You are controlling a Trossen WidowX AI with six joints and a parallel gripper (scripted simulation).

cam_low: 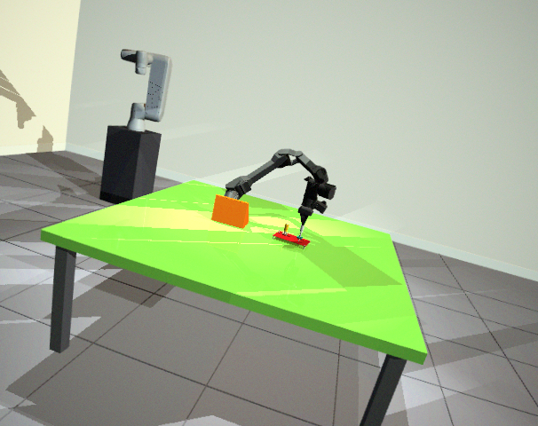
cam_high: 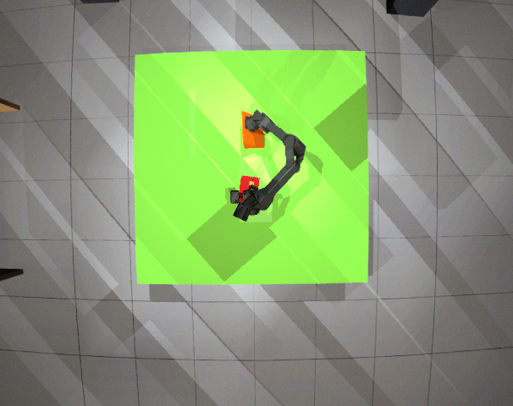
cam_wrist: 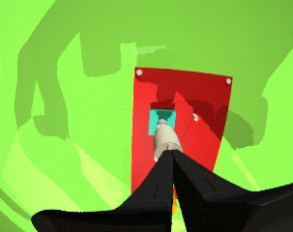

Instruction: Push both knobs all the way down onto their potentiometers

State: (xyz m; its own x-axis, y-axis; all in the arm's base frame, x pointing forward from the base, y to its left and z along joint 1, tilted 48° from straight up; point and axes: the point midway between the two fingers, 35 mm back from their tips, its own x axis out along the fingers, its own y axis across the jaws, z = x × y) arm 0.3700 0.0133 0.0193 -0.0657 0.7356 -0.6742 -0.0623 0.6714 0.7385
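Note:
The red circuit board [cam_high: 245, 181] [cam_low: 304, 242] [cam_wrist: 148, 181] stands on short legs on the green table. A teal potentiometer [cam_low: 299, 237] [cam_wrist: 153, 127] sits on it, with a pale grey knob [cam_low: 301, 231] [cam_wrist: 166, 137] above. In the wrist view a narrower pale part shows between this knob and the teal body. My gripper [cam_low: 302, 224] [cam_wrist: 170, 156] is shut and empty, its fingertips at the top of the pale knob, apparently touching it. The yellow knob [cam_high: 250, 183] [cam_low: 286, 226] [cam_wrist: 175, 209] stands upright at the board's other end, mostly hidden behind my fingers in the wrist view.
An orange slanted block [cam_high: 252, 139] [cam_low: 230, 211] stands by the arm's base. A small pale pin [cam_wrist: 195, 117] rises from the board beside the teal potentiometer. Another grey robot arm [cam_low: 156, 87] stands on a dark pedestal [cam_low: 130, 160] behind the table [cam_high: 173, 253] [cam_low: 178, 261].

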